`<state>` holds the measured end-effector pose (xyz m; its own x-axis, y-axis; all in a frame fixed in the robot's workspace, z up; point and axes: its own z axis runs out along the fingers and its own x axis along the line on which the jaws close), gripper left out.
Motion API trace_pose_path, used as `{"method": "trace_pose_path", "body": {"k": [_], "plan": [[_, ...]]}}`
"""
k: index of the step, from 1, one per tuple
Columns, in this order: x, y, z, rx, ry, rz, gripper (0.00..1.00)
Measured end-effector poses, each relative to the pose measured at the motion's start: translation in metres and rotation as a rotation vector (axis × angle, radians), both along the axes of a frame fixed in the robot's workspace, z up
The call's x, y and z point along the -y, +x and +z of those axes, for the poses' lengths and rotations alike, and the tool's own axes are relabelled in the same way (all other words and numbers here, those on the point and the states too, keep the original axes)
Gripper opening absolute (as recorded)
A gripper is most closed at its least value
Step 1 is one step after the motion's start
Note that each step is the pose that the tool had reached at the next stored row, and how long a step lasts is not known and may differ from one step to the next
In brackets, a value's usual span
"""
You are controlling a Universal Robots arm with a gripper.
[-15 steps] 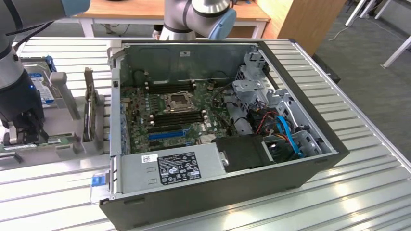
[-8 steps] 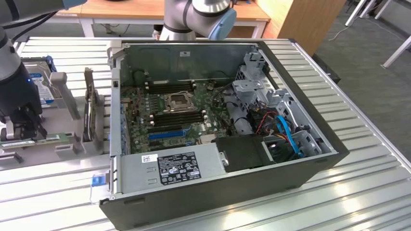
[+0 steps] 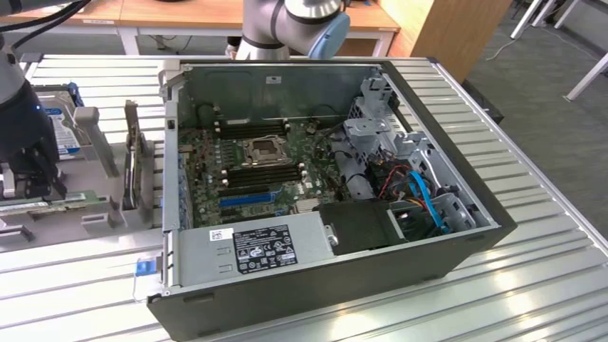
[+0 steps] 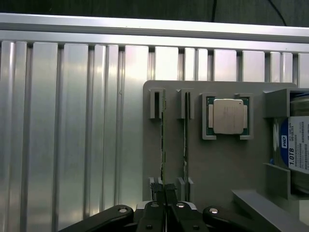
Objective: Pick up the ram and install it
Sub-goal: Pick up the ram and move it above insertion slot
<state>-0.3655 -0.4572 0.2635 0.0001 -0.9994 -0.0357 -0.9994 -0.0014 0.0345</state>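
The ram (image 4: 162, 145) is a thin green stick seen edge-on, standing in the slots of a grey holder (image 4: 217, 164). My gripper (image 4: 164, 193) is shut on it near its middle, a black finger (image 4: 155, 195) pressing each side. The stick still sits in its holder slots. A second stick (image 4: 185, 140) stands parallel beside it. In the exterior view my gripper (image 3: 33, 178) hangs at the far left over the green sticks (image 3: 53, 204), well apart from the open computer case (image 3: 456, 242) and the black memory slots (image 3: 255, 174) on its motherboard (image 3: 204, 178).
The holder also carries a processor chip (image 4: 228, 116), a hard drive (image 4: 297, 145) and an upright dark expansion card (image 3: 136, 164). Inside the case are a power supply (image 3: 256, 249), drive cage (image 3: 380, 135) and cables (image 3: 418, 192). The ribbed metal table (image 3: 532, 235) spreads around it all.
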Motion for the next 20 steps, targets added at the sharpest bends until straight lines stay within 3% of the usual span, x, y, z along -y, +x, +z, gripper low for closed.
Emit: {"method": "trace_pose_path", "body": {"k": [20], "plan": [[0.0, 0.004, 0.0418, 0.0, 0.0, 0.0, 0.12]]}}
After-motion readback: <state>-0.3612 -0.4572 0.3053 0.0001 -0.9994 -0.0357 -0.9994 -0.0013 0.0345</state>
